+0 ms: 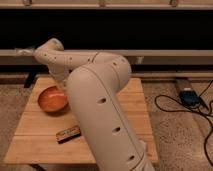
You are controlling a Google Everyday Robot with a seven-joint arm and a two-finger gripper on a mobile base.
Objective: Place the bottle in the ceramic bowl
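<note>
The orange-terracotta ceramic bowl (51,99) sits on the left part of the wooden table (35,135). My white arm (95,100) fills the middle of the view. Its elbow (48,53) is bent high above the table's far left, and the last link runs down to the bowl's far right rim. My gripper is hidden behind that link, near the bowl's right side. The bottle is out of view, and I cannot tell whether it is held.
A dark rectangular box with an orange label (68,133) lies on the table in front of the bowl. A dark wall with a pale rail (165,54) runs behind the table. Cables and a blue device (188,96) lie on the floor to the right.
</note>
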